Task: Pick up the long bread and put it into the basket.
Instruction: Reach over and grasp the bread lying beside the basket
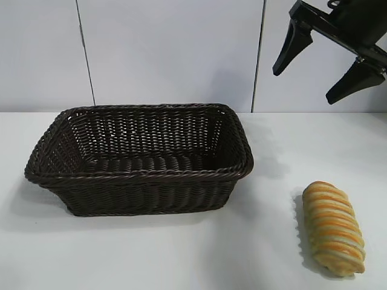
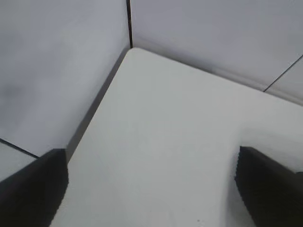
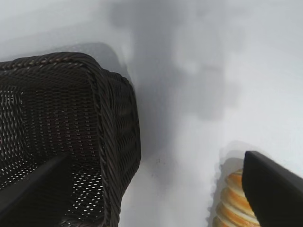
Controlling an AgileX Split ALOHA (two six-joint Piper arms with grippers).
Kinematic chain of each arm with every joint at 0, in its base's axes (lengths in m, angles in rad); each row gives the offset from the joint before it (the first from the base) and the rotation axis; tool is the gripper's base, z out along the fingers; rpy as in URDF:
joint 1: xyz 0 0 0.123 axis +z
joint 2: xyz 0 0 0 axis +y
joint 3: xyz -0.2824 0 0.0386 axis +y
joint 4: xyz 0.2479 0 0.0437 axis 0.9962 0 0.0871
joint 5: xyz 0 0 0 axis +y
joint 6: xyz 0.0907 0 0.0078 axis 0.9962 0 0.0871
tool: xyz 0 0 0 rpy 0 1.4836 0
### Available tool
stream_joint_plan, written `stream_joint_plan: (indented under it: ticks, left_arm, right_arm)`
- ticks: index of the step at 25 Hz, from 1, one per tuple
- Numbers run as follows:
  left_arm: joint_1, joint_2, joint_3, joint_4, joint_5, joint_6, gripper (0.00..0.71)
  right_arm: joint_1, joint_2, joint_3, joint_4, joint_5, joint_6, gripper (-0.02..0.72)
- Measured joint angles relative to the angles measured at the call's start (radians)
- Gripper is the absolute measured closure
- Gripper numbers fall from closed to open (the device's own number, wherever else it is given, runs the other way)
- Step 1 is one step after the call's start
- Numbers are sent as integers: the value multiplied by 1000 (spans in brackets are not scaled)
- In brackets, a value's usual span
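Observation:
The long bread (image 1: 333,228), golden-yellow with orange-brown ridges, lies on the white table at the front right, apart from the basket. The dark brown wicker basket (image 1: 148,175) stands left of centre and is empty. My right gripper (image 1: 329,66) hangs open high above the table at the back right, well above the bread. In the right wrist view the basket's corner (image 3: 109,142) and one end of the bread (image 3: 232,201) show between the open fingers (image 3: 274,189). My left gripper (image 2: 151,189) is open over bare table near a corner, out of the exterior view.
The white table (image 1: 272,181) runs to a pale panelled wall (image 1: 169,54) behind. The left wrist view shows the table's corner (image 2: 135,52) against the wall.

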Motion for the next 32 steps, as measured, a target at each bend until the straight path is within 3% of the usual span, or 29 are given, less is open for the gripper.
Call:
stream_joint_plan:
  ticks: [3, 5, 10, 17, 22, 32]
  left_arm:
    - [-113, -98, -1, 87, 15, -14, 16]
    - [-140, -167, 15, 145, 15, -22, 16]
    - [-147, -384, 219, 197, 16, -47, 16]
    - [-147, -746, 656, 117, 23, -70, 16]
    - [-147, -980, 843, 82, 25, -75, 16]
    - [-147, -1052, 1100, 45, 21, -82, 16]
  right_arm:
    - [0, 0, 0, 0, 0, -4, 8]
    - [0, 0, 0, 0, 0, -11, 8]
    - [0, 0, 0, 0, 0, -19, 8]
    - [0, 0, 0, 0, 4, -26, 8]
    - [0, 0, 0, 0, 7, -26, 8]
    - [0, 0, 0, -1, 8, -26, 8]
